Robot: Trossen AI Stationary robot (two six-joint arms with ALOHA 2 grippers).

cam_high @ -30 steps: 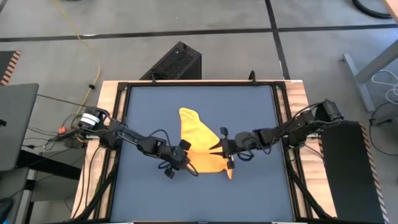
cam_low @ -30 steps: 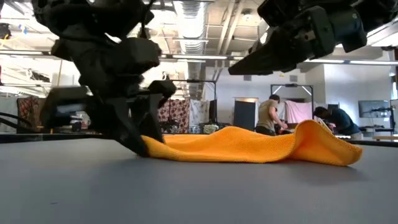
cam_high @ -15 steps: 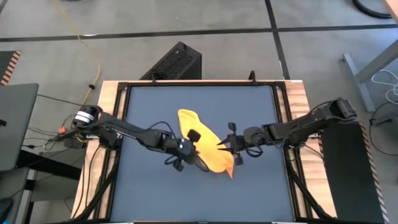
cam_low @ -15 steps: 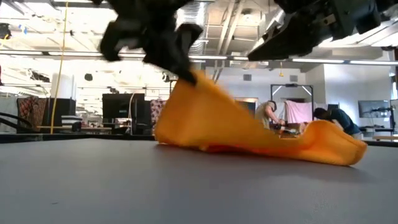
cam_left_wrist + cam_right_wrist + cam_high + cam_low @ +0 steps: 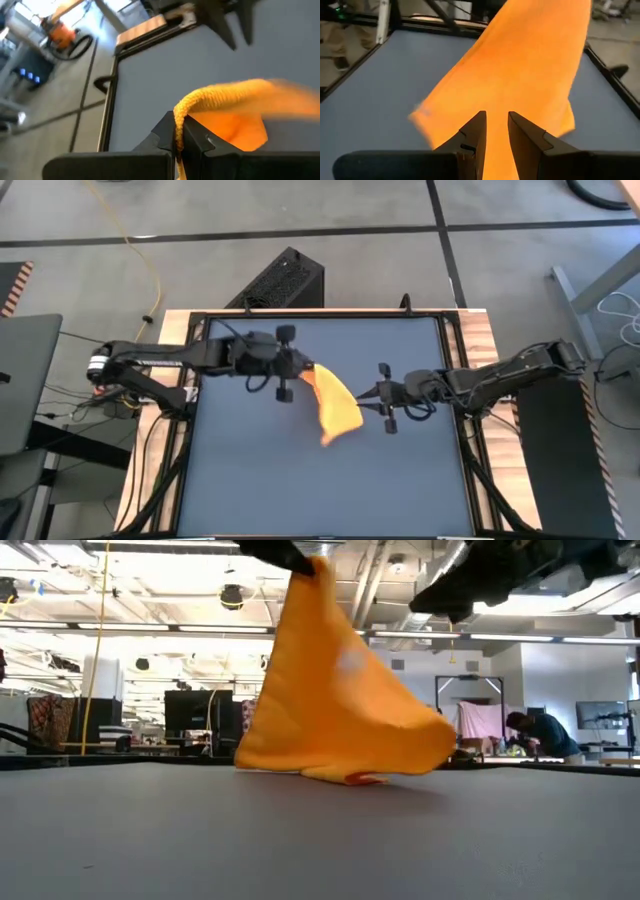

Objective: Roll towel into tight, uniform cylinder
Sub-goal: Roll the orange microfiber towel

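Dark grey bench point(image 5: 240, 480), framed in black rail, under both arms. Above its middle, the yellow towel point(image 5: 333, 408): one corner lifted high, the rest hanging in a slack cone, the lowest fold resting on the bench in the low view point(image 5: 340, 710). Soft, light and limp by the look of the drape; likely to sag, swing and bunch rather than keep any shape, with a nubbly weave that ought to grip well enough. Best taken at a corner or along a hem, both corners of one edge for a straight roll. Left end effector point(image 5: 297, 368) pinched shut on the raised corner, cloth squeezed between its fingers point(image 5: 192, 137) in the wrist view. Right end effector point(image 5: 372, 394) just beside the hanging cloth, narrowly parted, holding nothing, towel filling the view past it point(image 5: 520, 65).
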